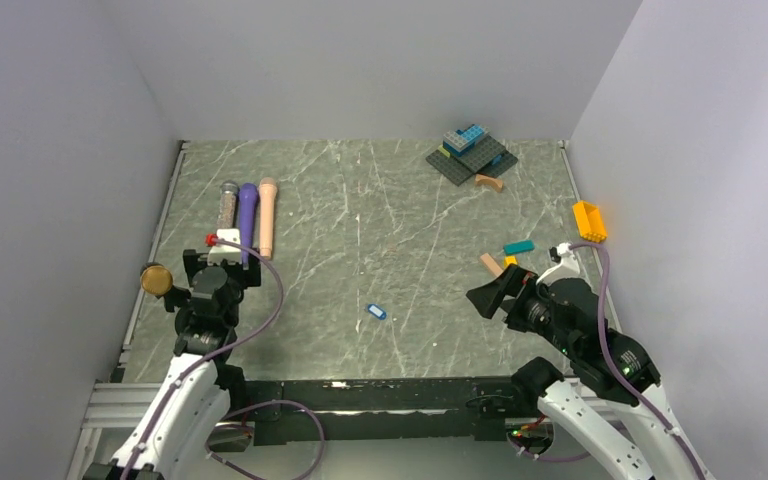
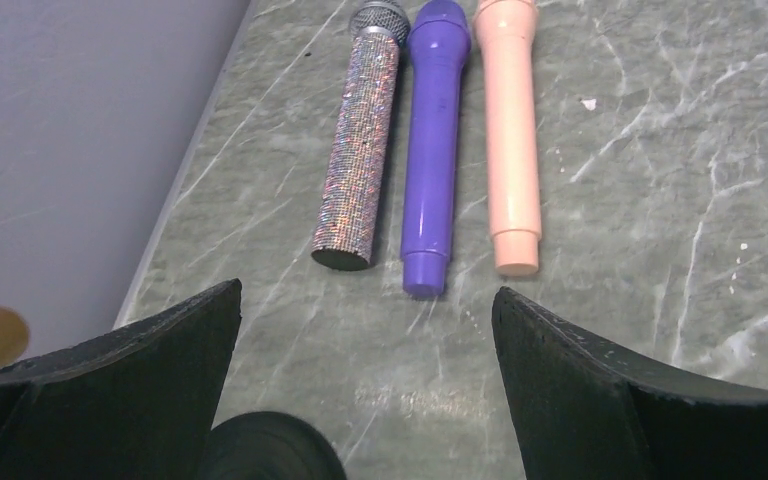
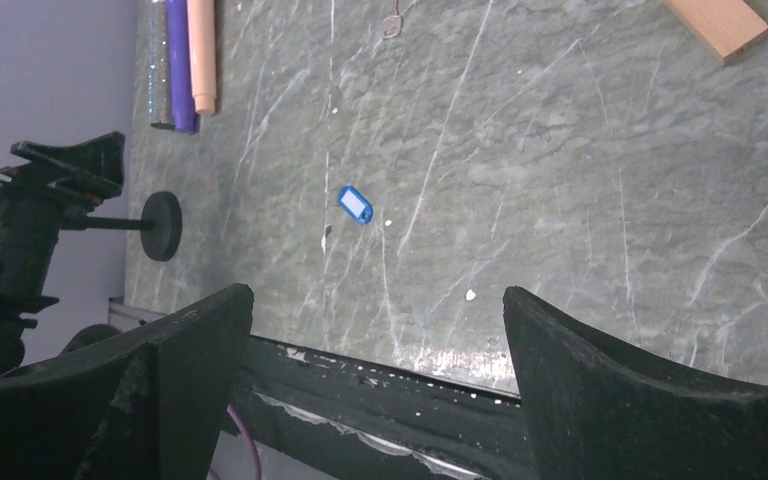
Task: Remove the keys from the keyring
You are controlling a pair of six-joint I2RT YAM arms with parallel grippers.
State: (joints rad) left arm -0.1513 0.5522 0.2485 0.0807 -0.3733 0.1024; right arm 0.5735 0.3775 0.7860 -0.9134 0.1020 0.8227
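Observation:
The blue oval key (image 1: pixel 376 312) with a pale patch lies flat on the marble table near the front middle; it also shows in the right wrist view (image 3: pixel 355 205). A small silvery loop, seemingly the keyring (image 3: pixel 392 24), lies apart from the key, farther back on the table. My left gripper (image 1: pixel 224 252) is open and empty at the left, its fingers (image 2: pixel 175 345) pointing at the microphones. My right gripper (image 1: pixel 488 297) is open and empty at the right, facing left toward the key, with its fingers (image 3: pixel 580 350) over the table.
Three microphones, glitter (image 1: pixel 227 203), purple (image 1: pixel 247 215) and peach (image 1: pixel 267 215), lie side by side at back left. A grey baseplate with bricks (image 1: pixel 471 155) sits at the back right. A yellow brick (image 1: pixel 589 220), a teal brick (image 1: pixel 519 246) and wooden pieces (image 1: pixel 490 264) lie at right. Walls enclose three sides.

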